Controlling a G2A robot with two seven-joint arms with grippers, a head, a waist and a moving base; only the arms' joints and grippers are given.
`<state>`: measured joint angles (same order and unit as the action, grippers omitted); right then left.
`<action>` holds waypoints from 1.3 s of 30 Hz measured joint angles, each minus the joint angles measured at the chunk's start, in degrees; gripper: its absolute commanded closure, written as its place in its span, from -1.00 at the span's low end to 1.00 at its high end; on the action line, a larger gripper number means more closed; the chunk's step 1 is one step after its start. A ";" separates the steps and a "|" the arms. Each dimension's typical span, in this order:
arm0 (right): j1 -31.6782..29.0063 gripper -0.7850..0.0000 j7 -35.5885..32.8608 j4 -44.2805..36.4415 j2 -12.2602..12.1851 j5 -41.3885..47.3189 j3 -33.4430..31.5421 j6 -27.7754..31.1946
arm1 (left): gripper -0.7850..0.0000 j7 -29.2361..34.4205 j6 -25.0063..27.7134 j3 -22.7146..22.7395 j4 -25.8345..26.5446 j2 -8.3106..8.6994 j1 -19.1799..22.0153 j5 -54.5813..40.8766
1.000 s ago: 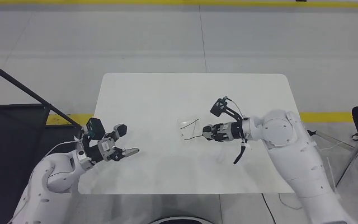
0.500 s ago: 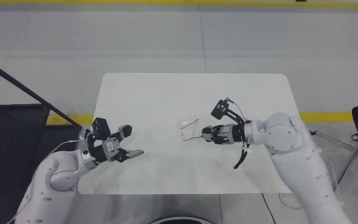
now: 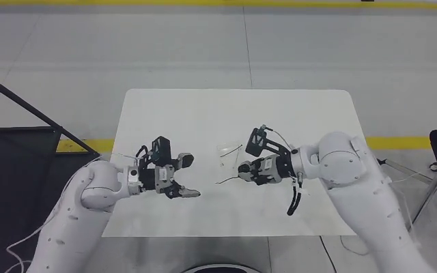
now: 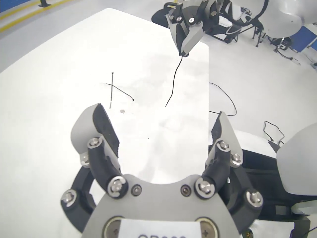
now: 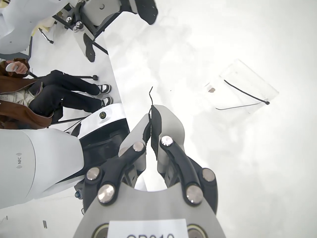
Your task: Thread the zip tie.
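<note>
My right gripper is shut on one end of a thin black zip tie, held just above the middle of the white table. In the left wrist view the tie hangs from the right gripper, its free tail pointing toward my left gripper. My left gripper is open and holds nothing. It faces the tie's tail from a short distance and does not touch it. The right wrist view has the left gripper beyond the tie.
Two spare black zip ties lie crossed on a clear plastic sheet behind the held tie. The table's front edge is some way from both grippers. Loose cables lie on the floor past the table edge.
My left arm has swung from the table's front left corner toward the middle, closing in on the tie. The right gripper has shifted slightly left with the tie in it.
</note>
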<state>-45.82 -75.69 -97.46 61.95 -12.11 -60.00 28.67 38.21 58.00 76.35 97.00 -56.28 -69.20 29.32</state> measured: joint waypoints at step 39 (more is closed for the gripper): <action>6.32 1.00 0.59 2.01 -0.63 4.33 8.72 0.03 | 0.08 -0.26 -0.16 -17.23 -7.39 -0.27 13.67 0.78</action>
<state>-39.50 -75.10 -95.46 61.32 -7.78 -51.28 28.70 37.94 57.84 59.12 89.61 -56.55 -55.53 30.10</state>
